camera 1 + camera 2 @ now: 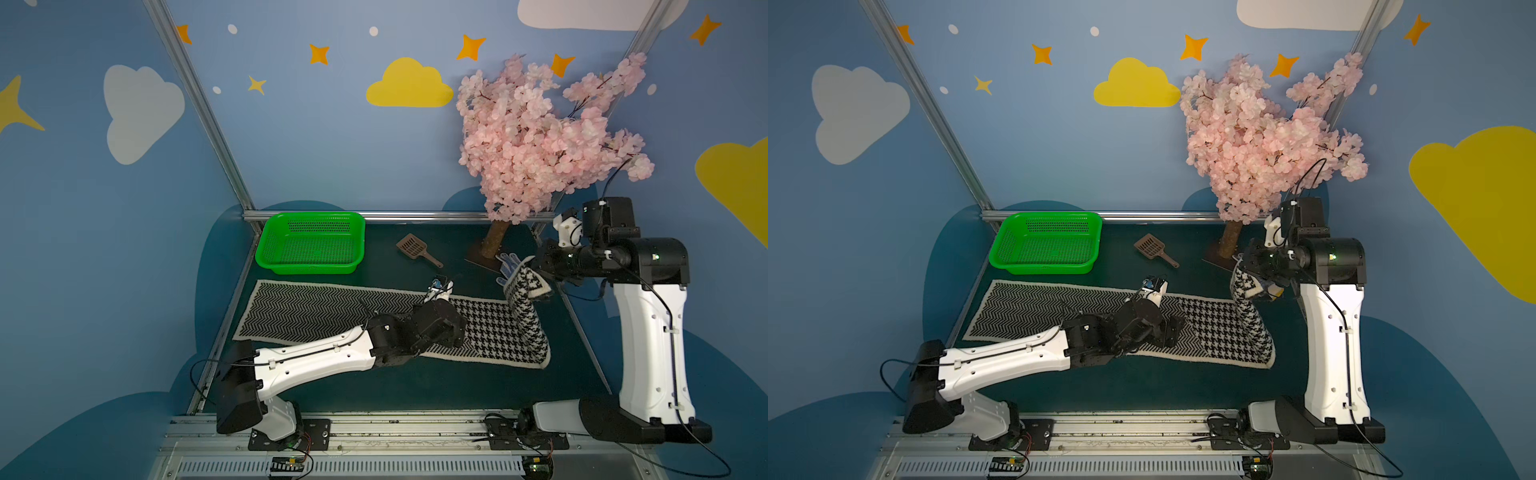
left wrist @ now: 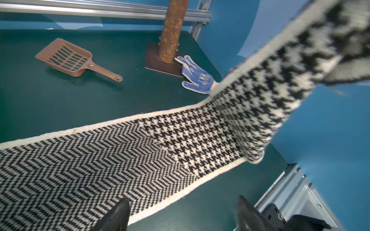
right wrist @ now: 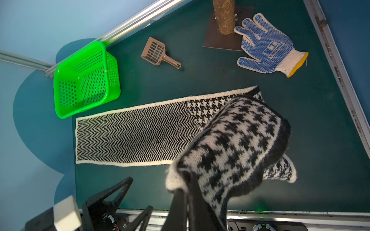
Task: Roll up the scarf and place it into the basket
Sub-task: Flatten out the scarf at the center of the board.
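Currently holding scarf (image 3: 130, 136) end aloft in clamped right gripper (image 3: 186, 190), left gripper (image 2: 181, 202) wide open and empty; next, calls for folding end over to begin roll

Both top views are looking down from high up on the whole table (image 1: 415, 386). The wrist cameras are looking from closer, sharing the scarf (image 2: 90, 160) and scoop (image 2: 66, 59).
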